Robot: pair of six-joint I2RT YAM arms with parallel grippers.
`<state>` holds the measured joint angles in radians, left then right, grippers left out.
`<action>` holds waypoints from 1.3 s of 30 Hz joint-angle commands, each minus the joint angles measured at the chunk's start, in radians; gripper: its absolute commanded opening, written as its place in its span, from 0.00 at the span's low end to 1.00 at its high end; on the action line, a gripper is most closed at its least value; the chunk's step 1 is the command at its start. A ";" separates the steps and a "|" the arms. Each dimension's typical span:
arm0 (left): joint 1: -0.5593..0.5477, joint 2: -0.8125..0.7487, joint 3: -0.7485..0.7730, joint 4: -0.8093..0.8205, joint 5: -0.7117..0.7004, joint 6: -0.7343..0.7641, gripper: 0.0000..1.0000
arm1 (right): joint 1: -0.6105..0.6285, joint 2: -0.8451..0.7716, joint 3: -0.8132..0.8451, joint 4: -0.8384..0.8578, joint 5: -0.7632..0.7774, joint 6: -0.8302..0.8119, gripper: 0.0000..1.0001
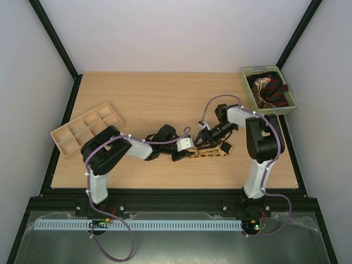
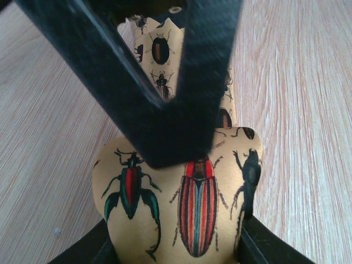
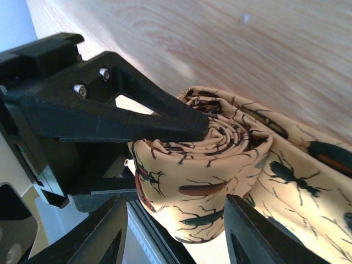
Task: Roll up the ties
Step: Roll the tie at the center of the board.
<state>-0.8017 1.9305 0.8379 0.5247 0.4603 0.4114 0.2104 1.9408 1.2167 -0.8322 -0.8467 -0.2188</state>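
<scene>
At tie (image 1: pixel 214 152): left tool (image 2: pixel 175 247), right tool (image 3: pixel 176 231)

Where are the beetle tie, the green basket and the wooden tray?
beetle tie (image 3: pixel 220 137), right wrist view, its rolled end
green basket (image 1: pixel 275 110), top external view, near rim
wooden tray (image 1: pixel 56 143), top external view, left outer wall

Tan-yellow beetle-print tie (image 1: pixel 212 152): one end rolled into a coil, near table (image 1: pixel 137 99) centre. Other ties (image 1: pixel 268 91) heaped, far-right corner.
</scene>
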 commanded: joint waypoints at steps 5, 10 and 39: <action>-0.007 0.030 -0.007 -0.143 -0.040 0.004 0.26 | 0.023 0.035 -0.041 0.050 0.072 0.051 0.37; -0.006 0.035 0.009 -0.151 -0.036 0.004 0.29 | 0.019 0.040 -0.046 0.068 0.120 0.062 0.02; -0.001 0.160 0.089 0.258 0.121 -0.071 0.87 | -0.050 0.210 -0.023 0.067 0.239 0.089 0.01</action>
<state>-0.7975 2.0624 0.8902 0.7219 0.5465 0.3546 0.1135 2.0872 1.2114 -0.8597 -0.7589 -0.1684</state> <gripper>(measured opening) 0.883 0.016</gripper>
